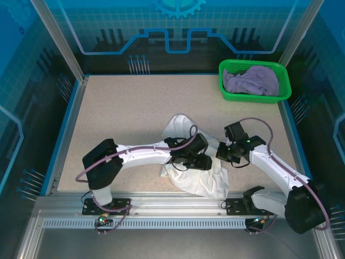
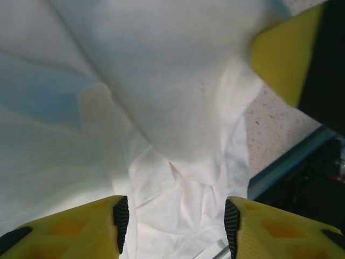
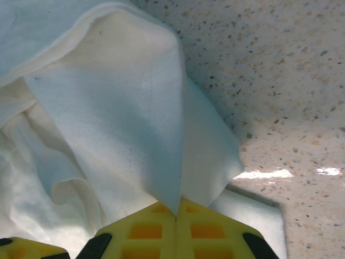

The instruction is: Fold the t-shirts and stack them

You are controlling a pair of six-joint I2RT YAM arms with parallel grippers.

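— Two shirts, one grip: the right gripper [image 3: 175,215] was clenched on a fold of the white t-shirt [image 1: 198,181], which lay bunched by the near edge of the desk [image 1: 124,113]. The left gripper [image 2: 175,218] stood released above it.
— Risk?
— A one-sided pull would likely drag the heap, or tip cloth over that edge.
— Anything around?
— The lavender t-shirt [image 1: 250,81] lay in the green basket [image 1: 253,99] at the far right corner. Both arms crowded the cloth.
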